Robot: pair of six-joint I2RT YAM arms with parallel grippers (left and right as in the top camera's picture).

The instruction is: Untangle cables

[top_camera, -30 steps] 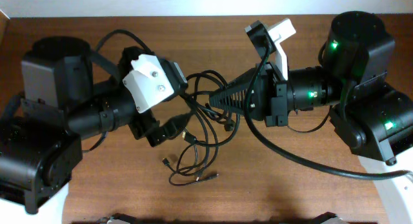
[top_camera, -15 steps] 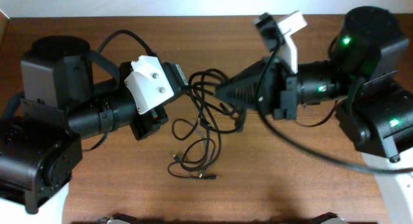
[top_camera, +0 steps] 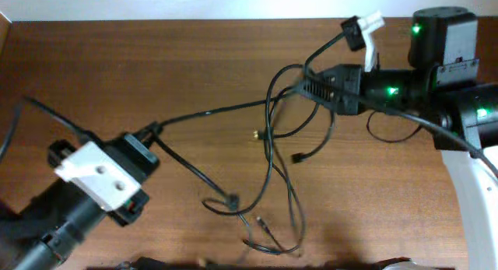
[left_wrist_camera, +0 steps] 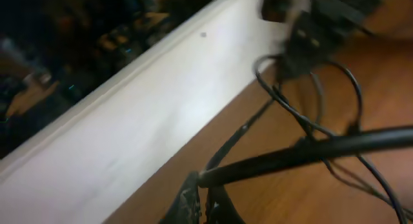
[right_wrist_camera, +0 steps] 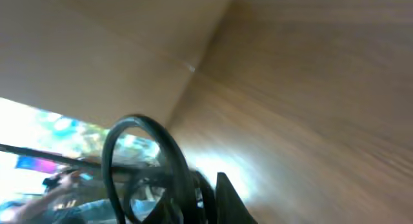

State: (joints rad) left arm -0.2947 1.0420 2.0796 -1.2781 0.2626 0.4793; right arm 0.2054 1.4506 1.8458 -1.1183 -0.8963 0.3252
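Observation:
Thin black cables (top_camera: 270,161) are spread across the wooden table, with small plug ends near the middle (top_camera: 256,134) and near the front (top_camera: 261,219). One cable (top_camera: 218,109) runs taut between the two grippers. My left gripper (top_camera: 152,132) at lower left is shut on it partway along; the left wrist view shows that cable (left_wrist_camera: 303,152) pinched at my left gripper (left_wrist_camera: 205,185). My right gripper (top_camera: 305,87) at upper right is starting to open around several strands that loop and hang down from it. The right wrist view shows cable loops (right_wrist_camera: 171,153) caught at my right gripper (right_wrist_camera: 206,198).
A white wall strip (top_camera: 194,4) runs along the table's far edge. The right arm's base (top_camera: 443,36) and its thicker black lead (top_camera: 389,134) fill the right side. The left arm's body (top_camera: 70,215) covers the front left corner.
The left gripper shut on a cable and pulled back to the lower left. The right gripper drew away to the upper right. The tangled bundle has been stretched out between them.

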